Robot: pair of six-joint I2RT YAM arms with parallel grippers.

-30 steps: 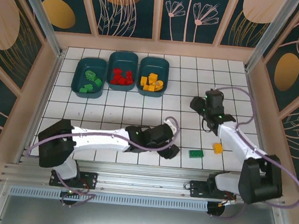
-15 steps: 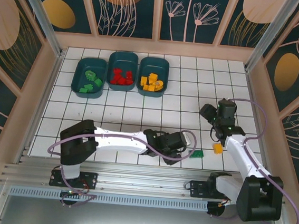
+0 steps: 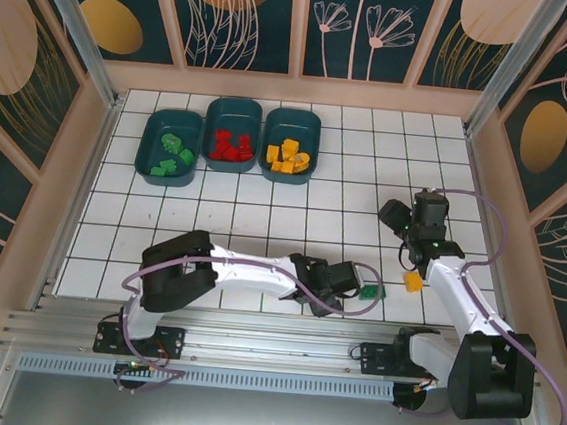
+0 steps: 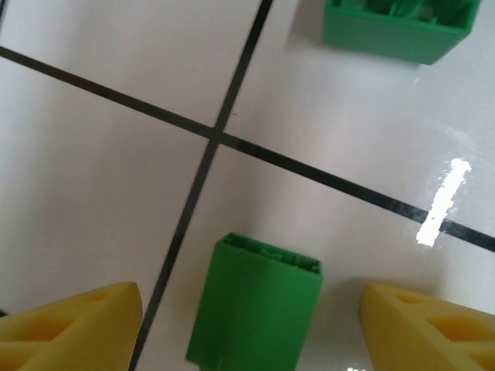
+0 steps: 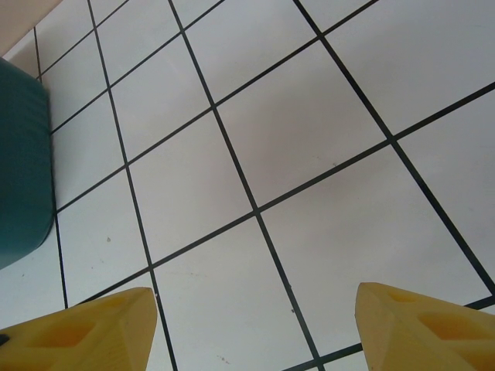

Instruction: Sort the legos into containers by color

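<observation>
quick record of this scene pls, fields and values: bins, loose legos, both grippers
bins: three dark teal shallow plastic bins, holding green, red, yellow bricks left to right
loose bricks: small green plastic brick, second green brick just beyond it, small yellow-orange plastic brick
left gripper: open, fingers straddling the nearer green brick, not touching it
right gripper: open, nothing between fingers

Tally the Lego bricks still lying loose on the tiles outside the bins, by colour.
green bricks: 2
yellow-orange brick: 1
Total: 3
</observation>
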